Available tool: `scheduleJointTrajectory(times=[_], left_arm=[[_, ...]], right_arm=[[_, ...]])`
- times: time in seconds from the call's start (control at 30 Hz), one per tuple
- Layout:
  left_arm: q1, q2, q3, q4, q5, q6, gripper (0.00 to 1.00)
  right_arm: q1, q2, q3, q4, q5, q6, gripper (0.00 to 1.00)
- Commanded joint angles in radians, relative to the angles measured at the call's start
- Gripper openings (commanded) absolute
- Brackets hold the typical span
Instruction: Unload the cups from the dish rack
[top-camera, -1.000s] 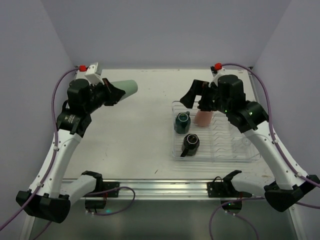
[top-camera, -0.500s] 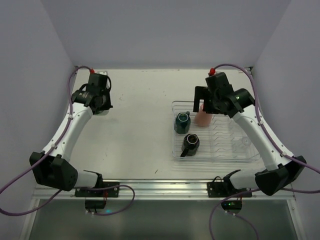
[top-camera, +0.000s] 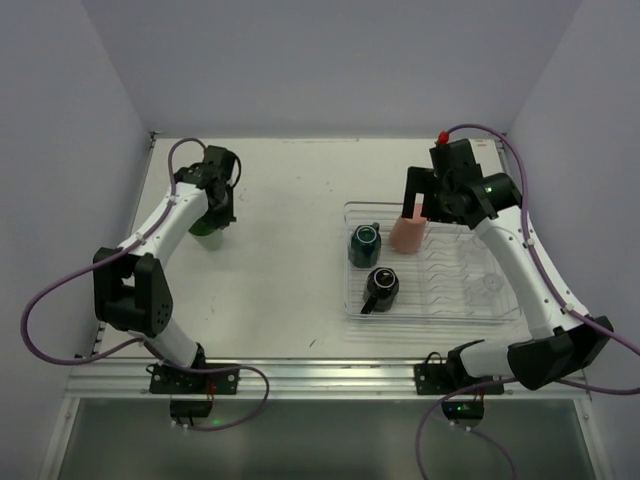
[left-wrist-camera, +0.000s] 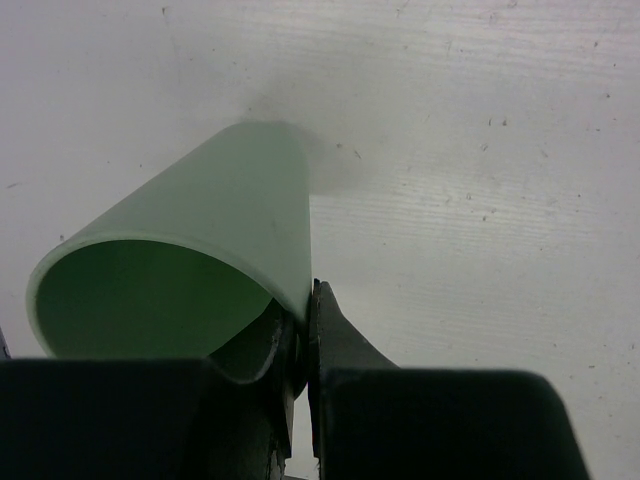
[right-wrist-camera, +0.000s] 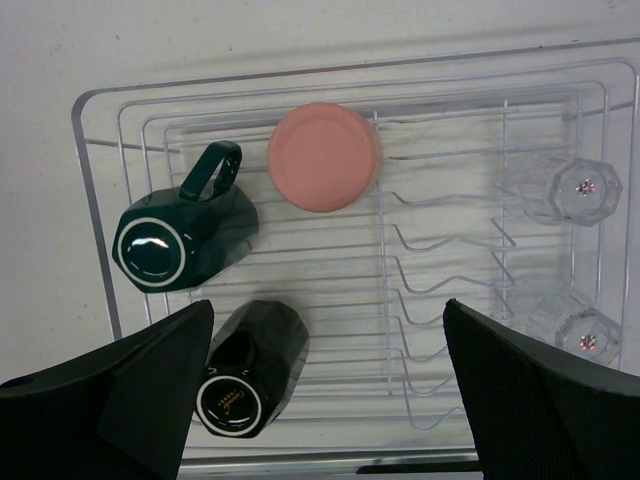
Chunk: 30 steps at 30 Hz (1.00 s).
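Left gripper (left-wrist-camera: 305, 300): I find its jaws pinched tight on the rim of the pale green tumbler (left-wrist-camera: 225, 205), one finger inside the mouth and one outside the wall. The tumbler hangs from that grip with its open mouth toward the wrist and its base down toward the table (top-camera: 290, 270). I cannot tell whether the base touches the surface. In the top view this gripper (top-camera: 212, 212) and the tumbler (top-camera: 205, 229) sit at the far left of the table, well apart from the dish rack (top-camera: 440, 318).

Right gripper (right-wrist-camera: 328, 305): its jaws stand wide and grip nothing. It hovers above the rack (right-wrist-camera: 92, 200), looking down at a slant. In the top view it (top-camera: 415, 195) sits over the rack's far edge.

The pink tumbler (right-wrist-camera: 324, 156) stands upside down, base up. In the wrist view it lies just ahead of the gap between the jaws. In the top view it (top-camera: 408, 233) lies just nearer than the gripper.

The dark teal mug (right-wrist-camera: 185, 240) stands upside down just beside the pink tumbler, on the left. The black mug (right-wrist-camera: 250, 370) also stands upside down, close by the left finger (right-wrist-camera: 150, 390). Two clear glasses (right-wrist-camera: 572, 188) (right-wrist-camera: 570, 325) stand at the rack's right end, well apart from the mugs.
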Motion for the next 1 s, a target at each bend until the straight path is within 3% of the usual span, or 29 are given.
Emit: scheduleJointTrajectory(times=[0.0, 0.5, 0.57, 0.63, 0.73, 0.97], left_arm=[[0.006, 0.017, 0.038, 0.0, -0.016, 0.029, 0.0], [0.006, 0.092, 0.03, 0.036, 0.007, 0.041, 0.02], [0.011, 0.083, 0.024, 0.047, 0.002, 0.033, 0.09], [0.02, 0.069, 0.017, 0.059, 0.004, 0.027, 0.28], [0.031, 0.057, 0.009, 0.063, -0.008, 0.022, 0.4], [0.038, 0.02, 0.046, 0.03, -0.091, -0.008, 0.51]], right_arm=[[-0.017, -0.012, -0.009, 0.011, -0.003, -0.029, 0.99], [-0.022, -0.03, -0.012, 0.025, 0.0, -0.025, 0.99], [-0.022, -0.033, -0.016, 0.026, 0.0, -0.023, 0.99], [-0.022, -0.034, -0.022, 0.026, 0.003, -0.023, 0.99], [-0.022, -0.039, -0.03, 0.026, 0.007, -0.023, 0.99], [-0.022, -0.053, -0.045, 0.031, 0.027, -0.025, 0.99]])
